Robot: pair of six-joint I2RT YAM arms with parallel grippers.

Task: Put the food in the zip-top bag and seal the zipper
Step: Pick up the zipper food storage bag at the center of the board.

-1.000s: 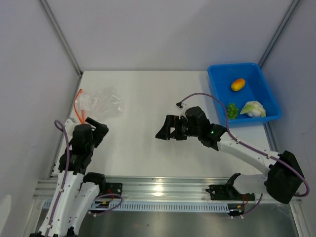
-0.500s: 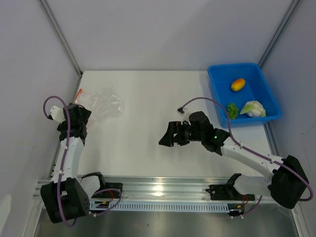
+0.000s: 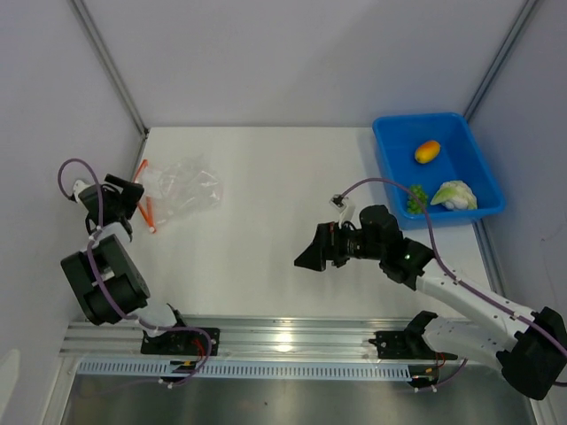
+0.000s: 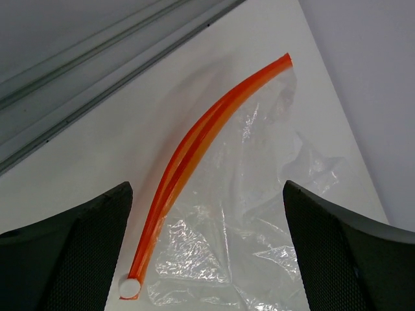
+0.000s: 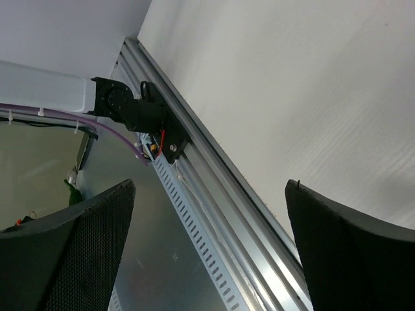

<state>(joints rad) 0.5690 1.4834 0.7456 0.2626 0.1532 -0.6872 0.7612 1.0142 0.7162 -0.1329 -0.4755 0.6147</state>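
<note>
The left gripper (image 3: pixel 127 191), jaws spread and empty, sits at the left edge just beside the bag (image 3: pixel 184 184) and its zipper (image 4: pixel 188 152). The right gripper (image 3: pixel 310 254), also released, hangs at lower centre. The fruit (image 3: pixel 427 151), green cluster (image 3: pixel 415 198) and cauliflower (image 3: pixel 454 194) lie in the tray (image 3: pixel 390 122), upper right.

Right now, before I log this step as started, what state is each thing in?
Bag: empty, flat on table.
Zipper: curved; sealed or not, cannot tell.
Cauliflower: in tray.
Green cluster: in tray.
Fruit: in tray.
Left gripper: open, empty.
Right gripper: open, empty.
</note>
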